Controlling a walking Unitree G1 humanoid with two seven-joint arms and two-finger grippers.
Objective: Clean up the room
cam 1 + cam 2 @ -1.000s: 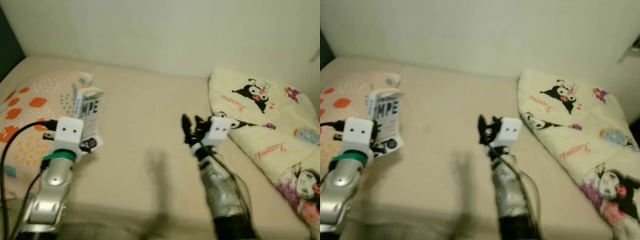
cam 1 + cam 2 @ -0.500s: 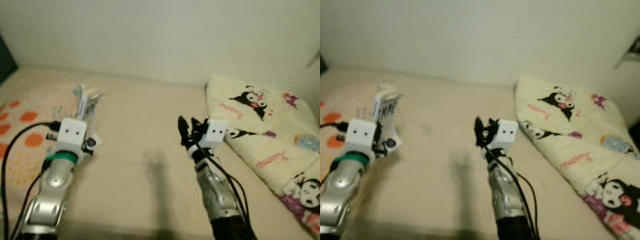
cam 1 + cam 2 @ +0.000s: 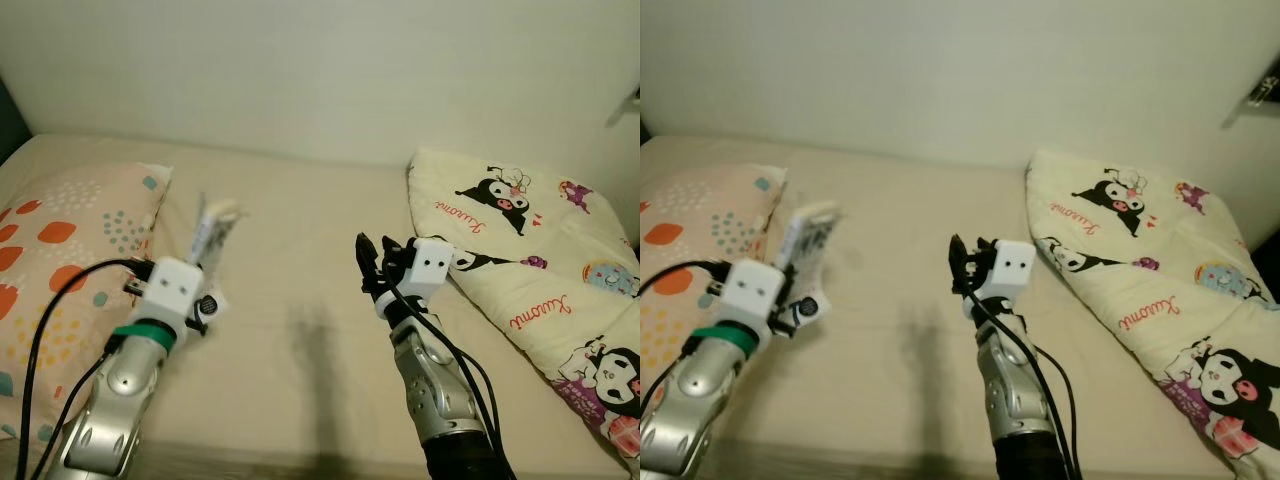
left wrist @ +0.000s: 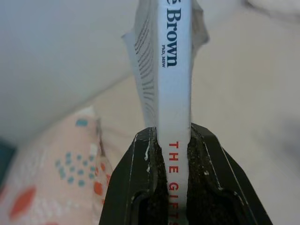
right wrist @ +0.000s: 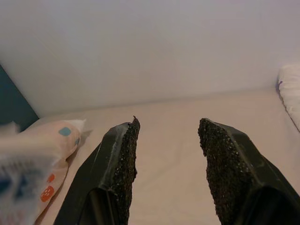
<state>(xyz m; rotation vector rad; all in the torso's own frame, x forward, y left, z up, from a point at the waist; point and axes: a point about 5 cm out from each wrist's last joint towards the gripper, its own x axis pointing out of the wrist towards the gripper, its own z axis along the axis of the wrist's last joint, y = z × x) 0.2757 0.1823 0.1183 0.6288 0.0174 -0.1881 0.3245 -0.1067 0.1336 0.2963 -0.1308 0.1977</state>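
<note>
A white paperback book [image 4: 168,70] with dark lettering on its spine is held upright above the bed, and my left gripper [image 4: 172,140] is shut on its lower spine. From the head camera the book [image 3: 208,232] rises from my left gripper [image 3: 200,285] beside the pillow. My right gripper [image 3: 372,262] hovers open over the middle of the mattress, nothing between its fingers [image 5: 123,154].
A beige mattress [image 3: 290,220] runs to a pale wall. A pillow [image 3: 60,250] with orange and teal spots lies at the left. A folded cream blanket [image 3: 530,270] printed with cartoon figures lies at the right.
My left arm has swung right with the book, turning it edge-on and away from the pillow. The camera has shifted a little; the right gripper stays open in place.
</note>
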